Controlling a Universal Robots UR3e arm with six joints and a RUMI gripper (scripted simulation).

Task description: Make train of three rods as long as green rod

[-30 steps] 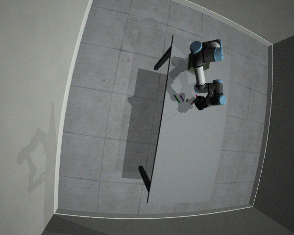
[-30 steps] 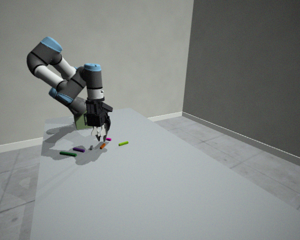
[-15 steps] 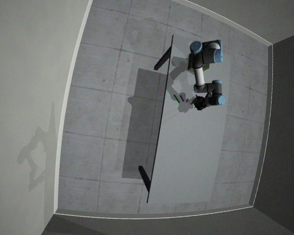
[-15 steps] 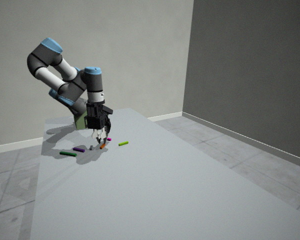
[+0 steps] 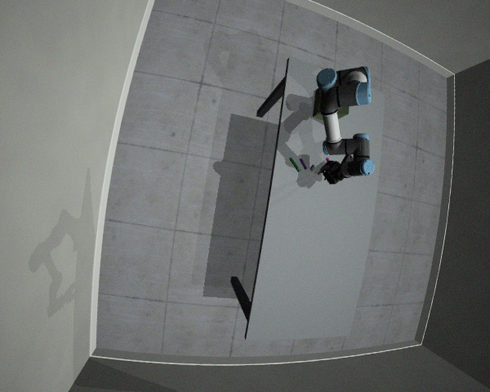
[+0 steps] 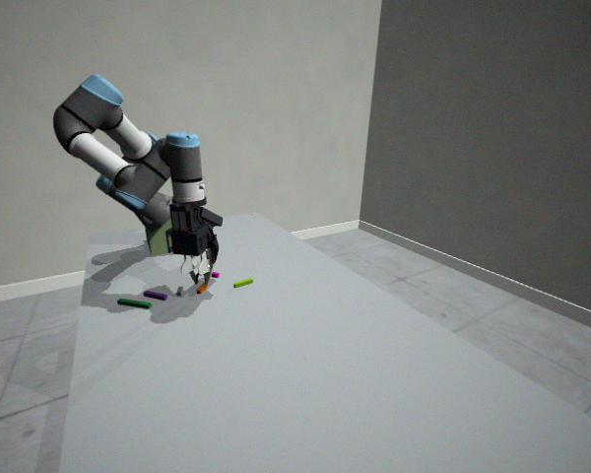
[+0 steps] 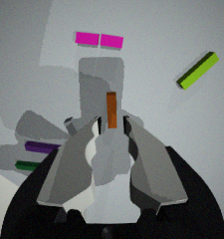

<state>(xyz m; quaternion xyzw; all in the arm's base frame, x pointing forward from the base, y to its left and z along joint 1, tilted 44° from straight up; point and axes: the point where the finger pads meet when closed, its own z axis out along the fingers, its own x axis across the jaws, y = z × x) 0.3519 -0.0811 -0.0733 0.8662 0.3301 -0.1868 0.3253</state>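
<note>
My gripper (image 6: 201, 281) (image 7: 112, 118) is open, with a narrow gap, low above the table. The orange rod (image 6: 202, 288) (image 7: 112, 104) lies under and between its fingertips, not gripped. Two magenta rods (image 7: 87, 38) (image 7: 112, 41) lie end to end with a small gap, slightly angled. The lime rod (image 6: 243, 283) (image 7: 198, 71) lies slanted, apart at the right in the wrist view. The grey rod (image 6: 179, 291) (image 7: 69, 120) lies left of the orange one, partly hidden by a finger. The purple rod (image 5: 303, 163) (image 6: 155, 295) (image 7: 41, 146) and green rod (image 5: 295, 164) (image 6: 134, 303) (image 7: 26, 165) lie farther left.
The table (image 5: 313, 253) (image 6: 305, 381) bears all the rods. Its long edge runs close beyond the green rod in the top view. The arm's greenish base block (image 6: 158, 240) stands behind the rods. The arm's shadow falls around the grey and orange rods.
</note>
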